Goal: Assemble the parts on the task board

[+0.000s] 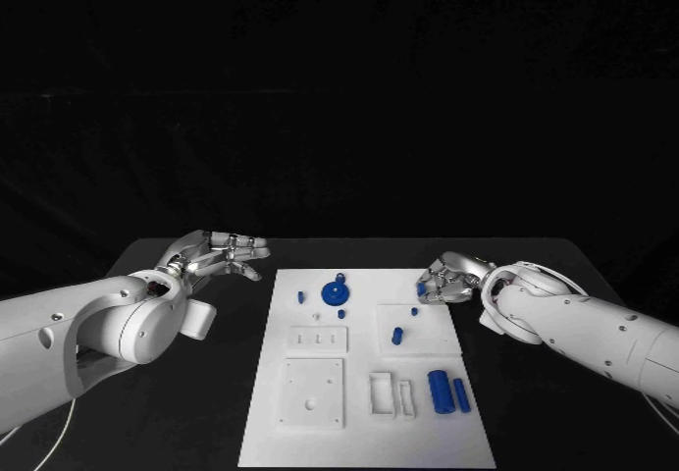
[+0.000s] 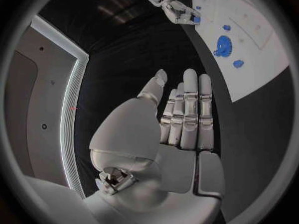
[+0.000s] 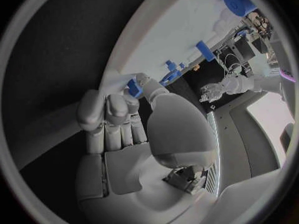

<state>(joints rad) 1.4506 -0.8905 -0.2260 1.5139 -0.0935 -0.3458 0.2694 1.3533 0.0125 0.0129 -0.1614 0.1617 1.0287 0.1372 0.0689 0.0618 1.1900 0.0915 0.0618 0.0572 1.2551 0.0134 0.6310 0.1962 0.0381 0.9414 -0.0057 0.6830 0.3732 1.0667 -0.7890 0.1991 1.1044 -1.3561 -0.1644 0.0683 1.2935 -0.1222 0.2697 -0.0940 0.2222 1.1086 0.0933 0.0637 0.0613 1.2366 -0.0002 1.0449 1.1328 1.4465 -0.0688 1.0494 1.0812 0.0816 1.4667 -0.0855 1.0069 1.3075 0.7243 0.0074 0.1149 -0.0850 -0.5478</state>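
Fingers (image 3: 138, 86) of the right hand (image 1: 450, 283) pinch a small blue part (image 3: 134, 88) at the board's (image 1: 368, 432) two-o'clock edge. We see the left hand (image 1: 215, 255) off the board at ten o'clock, fingers (image 2: 190, 109) straight and pressed together, holding nothing. On the board lie a gear (image 1: 337, 292) at twelve and two cylinders (image 1: 450, 391) at four.
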